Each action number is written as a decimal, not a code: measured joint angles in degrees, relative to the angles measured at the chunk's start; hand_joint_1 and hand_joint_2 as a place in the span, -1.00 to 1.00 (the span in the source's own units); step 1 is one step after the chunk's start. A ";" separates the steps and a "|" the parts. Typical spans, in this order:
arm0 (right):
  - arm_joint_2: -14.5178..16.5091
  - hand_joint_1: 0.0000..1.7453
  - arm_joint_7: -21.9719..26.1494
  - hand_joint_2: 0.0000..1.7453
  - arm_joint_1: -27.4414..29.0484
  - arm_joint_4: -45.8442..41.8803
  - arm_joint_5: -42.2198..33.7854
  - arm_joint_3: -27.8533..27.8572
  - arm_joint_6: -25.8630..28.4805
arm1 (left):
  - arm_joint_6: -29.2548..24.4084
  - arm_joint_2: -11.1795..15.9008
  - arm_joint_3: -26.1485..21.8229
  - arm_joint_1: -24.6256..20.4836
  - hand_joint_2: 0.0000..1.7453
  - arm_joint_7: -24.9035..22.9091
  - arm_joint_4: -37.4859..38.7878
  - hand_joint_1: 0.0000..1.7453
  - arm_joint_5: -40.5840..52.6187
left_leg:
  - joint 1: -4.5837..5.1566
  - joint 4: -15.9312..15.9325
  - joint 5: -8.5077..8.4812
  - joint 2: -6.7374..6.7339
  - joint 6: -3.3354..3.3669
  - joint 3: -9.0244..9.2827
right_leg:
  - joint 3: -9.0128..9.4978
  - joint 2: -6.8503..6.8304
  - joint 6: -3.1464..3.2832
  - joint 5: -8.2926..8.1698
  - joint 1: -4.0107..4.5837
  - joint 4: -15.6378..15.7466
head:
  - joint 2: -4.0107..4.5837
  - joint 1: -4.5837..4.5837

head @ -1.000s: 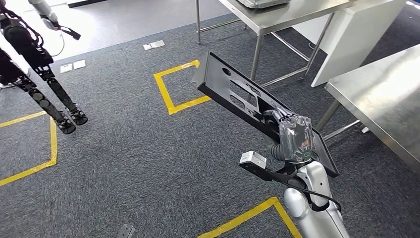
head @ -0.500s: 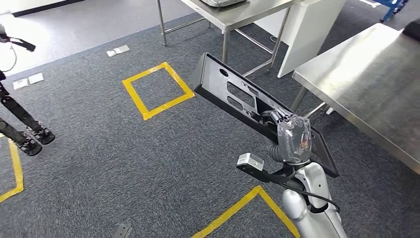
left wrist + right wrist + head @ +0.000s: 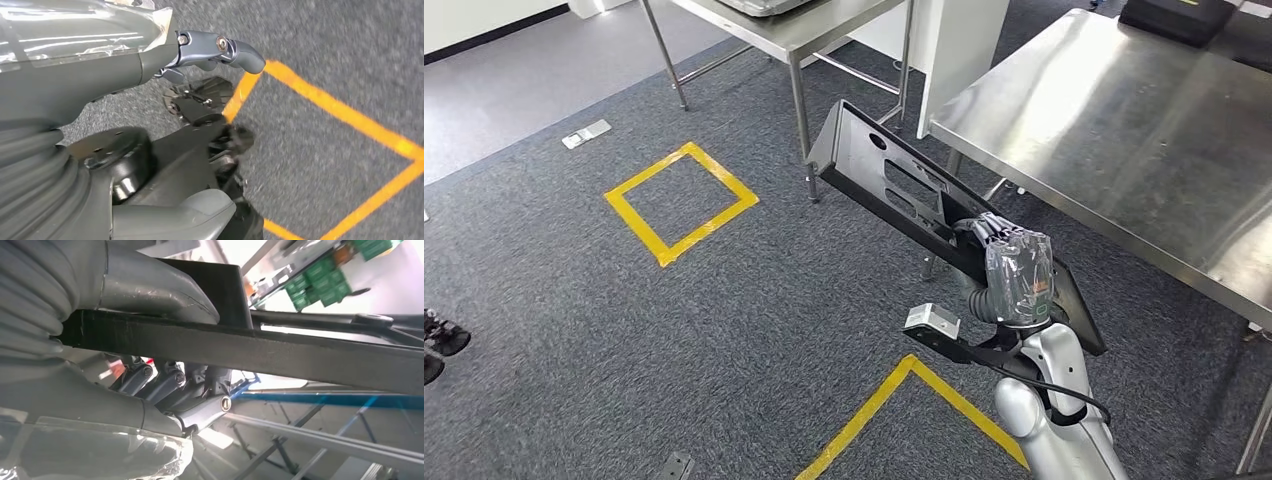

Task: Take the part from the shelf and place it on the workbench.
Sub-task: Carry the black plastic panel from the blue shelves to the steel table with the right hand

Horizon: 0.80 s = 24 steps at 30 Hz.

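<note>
1. Head view, the step: the robot carries the part, a long black panel with cut-outs, and the workbench with its steel top is at the upper right of the frame. I judge that the carrying is nearly done and the placing comes next. To do it well, the panel should be brought over the steel top, made level, and lowered flat before the fingers let go, with the far end kept away from the table legs near the upper centre.

2. Head view, the pose: the right hand is at the lower centre-right of the frame, on a silver arm which comes up from the bottom edge. It is clamped on the near end of the part. The panel runs from there up and left, tilted, and hangs in the air just beside the near edge of the workbench, not yet on it.

3. Left wrist view: the left hand is at the upper left of the frame, above grey carpet with yellow tape. Its fingers are curled in and hold nothing.

4. Right wrist view: the thumb lies over the black edge of the part in the upper left, and the dark fingers press from the other side, so the grip looks firm.
</note>
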<state>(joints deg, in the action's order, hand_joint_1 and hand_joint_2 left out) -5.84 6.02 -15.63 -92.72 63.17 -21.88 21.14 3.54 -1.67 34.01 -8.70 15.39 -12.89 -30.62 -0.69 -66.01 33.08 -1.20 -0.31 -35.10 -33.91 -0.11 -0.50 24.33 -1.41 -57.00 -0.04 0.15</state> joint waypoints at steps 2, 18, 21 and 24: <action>0.09 1.00 0.01 1.00 0.05 0.03 0.01 -0.04 -0.01 | -0.01 -0.02 -0.02 0.28 1.00 -0.01 0.01 -1.00 0.00 | -0.02 -7.00 2.50 1.10 -0.07 -3.55 | -0.10 1.39 0.32 -0.11 0.27 -0.02 | 0.00 -0.03; 0.09 1.00 -0.01 1.00 0.09 0.06 0.09 -0.15 -0.05 | 0.05 -0.11 -0.20 0.62 1.00 0.07 -0.01 -1.00 0.00 | 0.31 9.14 -6.69 -0.70 3.13 2.79 | -9.03 0.90 -1.60 6.37 0.57 -16.63 | 0.00 0.40; -0.01 1.00 -0.07 1.00 0.22 0.05 0.32 -0.15 -0.11 | 0.09 -0.22 -0.21 0.67 1.00 0.07 -0.01 -1.00 0.04 | 0.33 9.02 -6.51 -2.81 2.84 2.84 | -4.20 -1.09 -2.99 3.50 0.24 -8.79 | 0.00 0.43; -0.08 1.00 -0.20 1.00 0.13 0.01 0.96 -0.15 -0.11 | 0.16 -0.22 -0.28 0.65 1.00 0.03 -0.01 -1.00 0.18 | 0.85 8.72 -6.01 -4.52 1.98 3.12 | 0.29 -4.27 -2.51 1.17 0.61 -0.70 | 0.00 0.34</action>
<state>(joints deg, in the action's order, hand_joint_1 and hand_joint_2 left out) -5.91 5.82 -15.49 -92.71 64.13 -22.03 21.03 3.70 -1.89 33.74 -8.05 15.42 -12.90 -30.44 0.15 -57.29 27.07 -5.72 1.66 -31.98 -33.62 -4.39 -3.01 25.50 -0.80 -57.70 -0.04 0.49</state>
